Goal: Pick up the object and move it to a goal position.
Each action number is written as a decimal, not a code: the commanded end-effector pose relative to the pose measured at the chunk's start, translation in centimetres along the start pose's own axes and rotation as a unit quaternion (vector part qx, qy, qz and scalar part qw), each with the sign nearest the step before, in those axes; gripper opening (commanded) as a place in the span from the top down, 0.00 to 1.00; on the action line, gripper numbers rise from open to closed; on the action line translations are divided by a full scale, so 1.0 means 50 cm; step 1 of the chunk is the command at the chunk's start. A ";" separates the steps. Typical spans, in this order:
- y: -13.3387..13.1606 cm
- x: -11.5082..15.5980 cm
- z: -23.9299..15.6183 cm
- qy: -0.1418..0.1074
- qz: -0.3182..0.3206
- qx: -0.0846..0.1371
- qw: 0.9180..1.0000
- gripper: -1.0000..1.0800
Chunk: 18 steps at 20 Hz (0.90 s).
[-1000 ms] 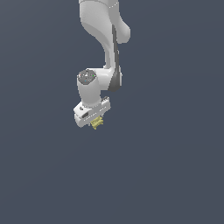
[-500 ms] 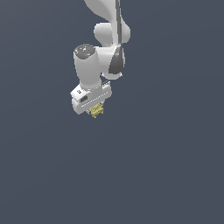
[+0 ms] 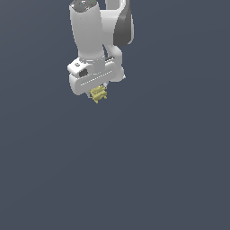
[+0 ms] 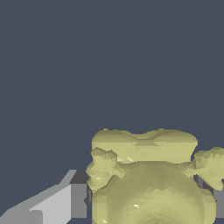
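Small olive-yellow lumpy object (image 3: 98, 94) with jagged edges, seen clamped at the tip of the white two-fingered tool (image 3: 97, 91), hanging just under the tool's pale body and clear of the plain dark blue-grey ground beneath. In the wrist view, the same yellow lump (image 4: 148, 183) filling much of the picture, bulging and knobbly, with a grey finger (image 4: 78, 199) pressed against one flank and a sliver of another at the far side; tool therefore wide, closed on the object but held spread by it. Compared with a second ago, arm and tool risen and shifted: tool then nearer the middle of the exterior view, half a second later somewhat higher, now higher again toward the upper part of that view, the lump having kept its place between the fingers throughout, no slip visible. Wrist (image 3: 90, 31) also swung, the white cylinder now standing more upright over the tool. Judged from this: pick-up done, carry under way, grip apparently sound. No goal marker visible in either view, so distance left to travel not to be told. No tabletop edge visible either, only uniform ground. Likely remaining need: steady transport without loosening, since the lump's irregular shape offers only small contact patches to the fingers.
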<state>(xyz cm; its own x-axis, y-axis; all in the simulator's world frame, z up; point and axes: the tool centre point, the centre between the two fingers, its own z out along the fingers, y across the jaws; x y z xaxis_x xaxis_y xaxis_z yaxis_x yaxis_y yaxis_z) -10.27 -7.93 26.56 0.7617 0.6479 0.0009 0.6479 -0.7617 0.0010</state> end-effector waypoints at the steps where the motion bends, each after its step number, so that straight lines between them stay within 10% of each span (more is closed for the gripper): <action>1: -0.011 -0.007 -0.054 0.000 0.000 0.000 1.000 1.00; 18: -0.062 -0.038 -0.361 0.000 0.000 0.001 1.000 1.00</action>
<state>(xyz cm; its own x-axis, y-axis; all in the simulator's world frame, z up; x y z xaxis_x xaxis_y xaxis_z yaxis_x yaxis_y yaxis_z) -13.56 -6.84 43.60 0.7619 0.6477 0.0013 0.6477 -0.7619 0.0010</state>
